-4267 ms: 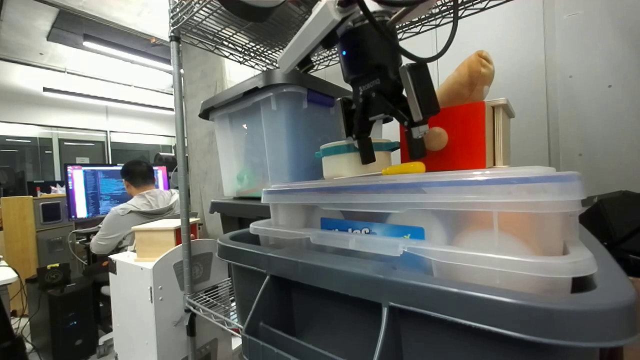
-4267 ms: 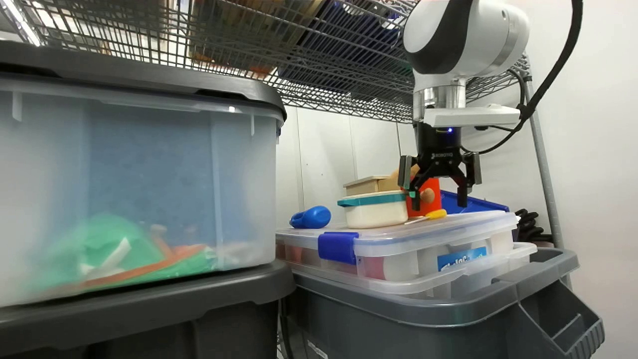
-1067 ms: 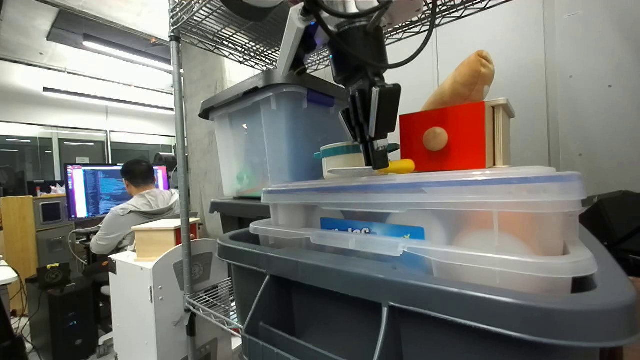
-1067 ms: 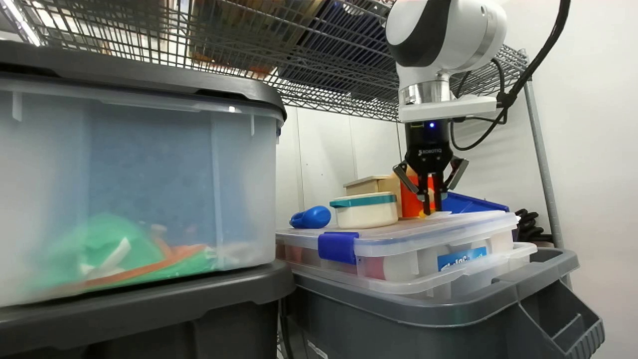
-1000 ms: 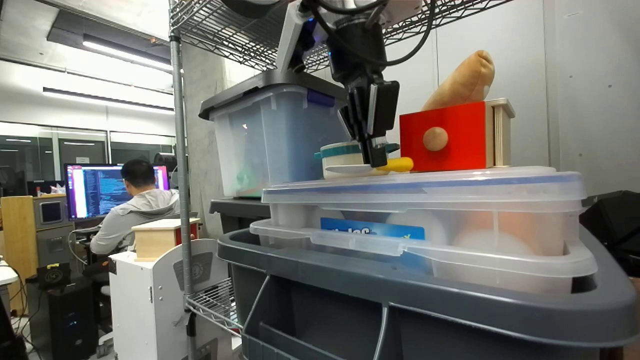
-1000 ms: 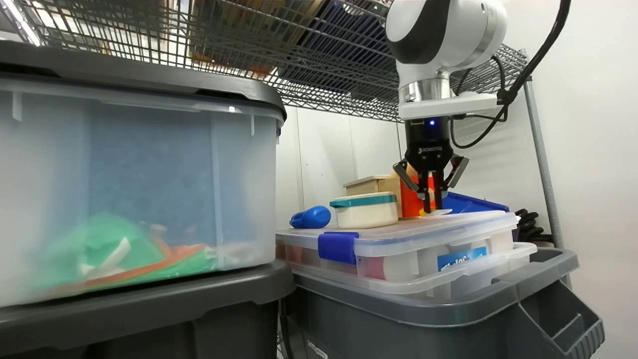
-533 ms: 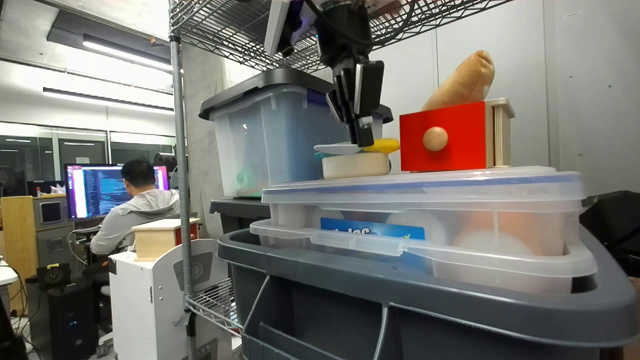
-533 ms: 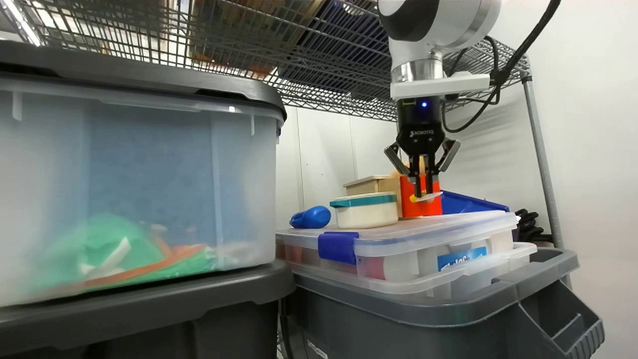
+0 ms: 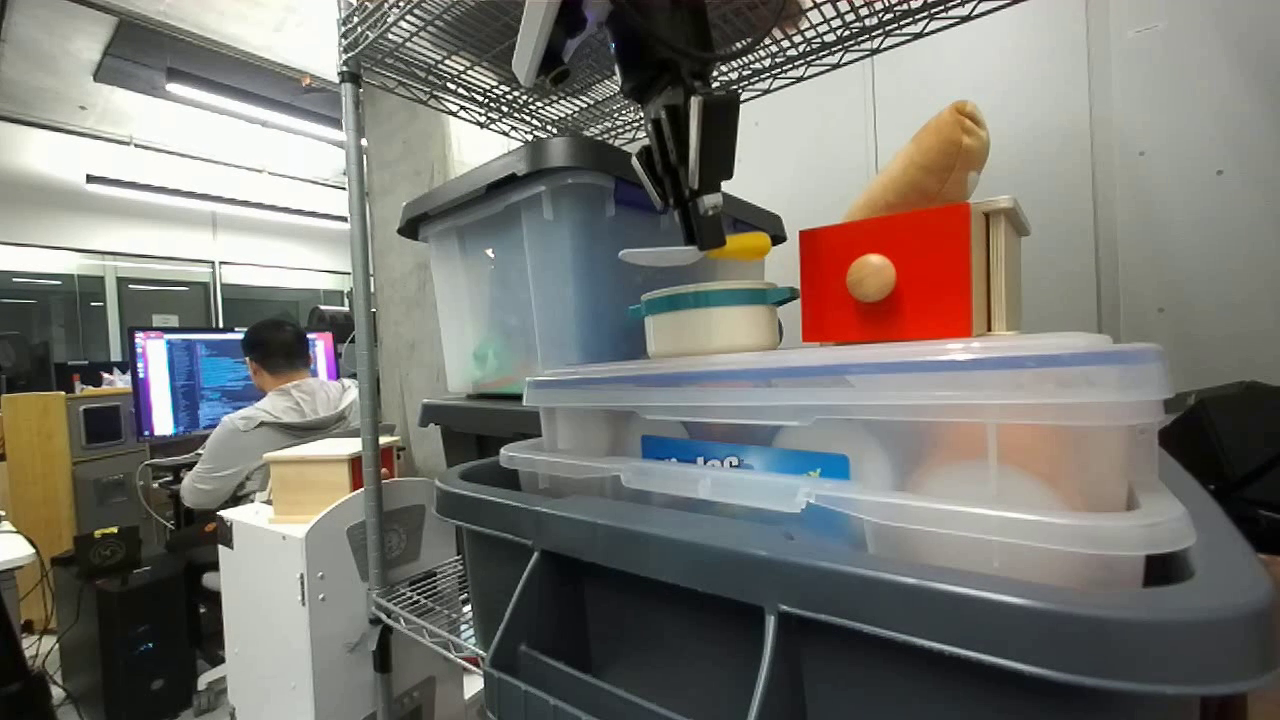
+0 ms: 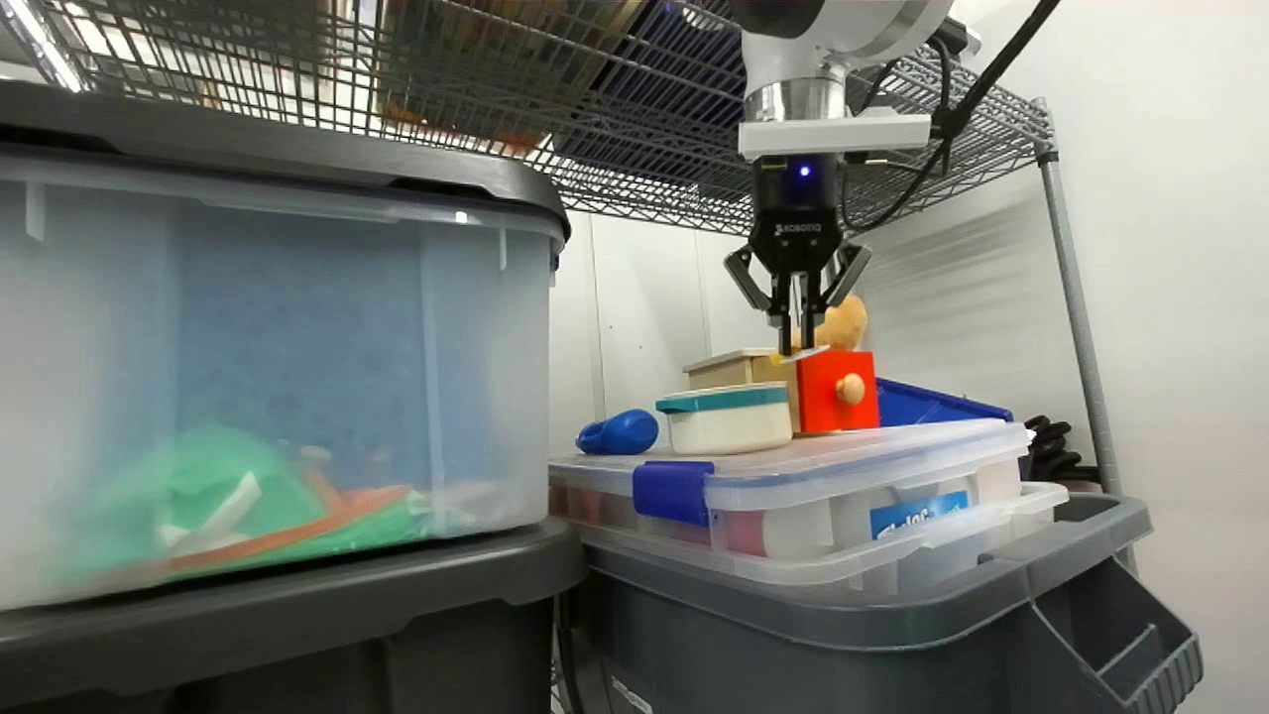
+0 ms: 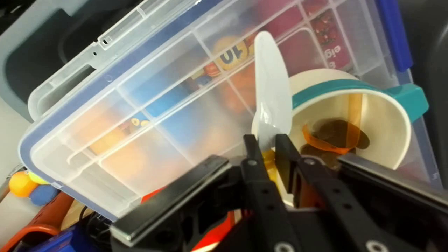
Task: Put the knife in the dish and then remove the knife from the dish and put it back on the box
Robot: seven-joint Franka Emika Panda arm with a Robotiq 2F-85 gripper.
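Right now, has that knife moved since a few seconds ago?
Yes. Judged against the red box in an exterior view, the knife has gone up and toward the picture's left; the pincer holds it in the air.

In an exterior view, we face the box [image 9: 900,400] on its blue-printed side, close and nearly lid-level, a person [image 9: 285,425] far off at nine o'clock. In an exterior view, we see it corner-on, the tall bin [image 10: 317,327] near at nine. Both exterior views share the box, the dish [image 9: 712,333] and the upper wire shelf [image 10: 595,149] from below. In the wrist view, we look down past the gripper [image 11: 267,140] at six o'clock, the dish close at three.
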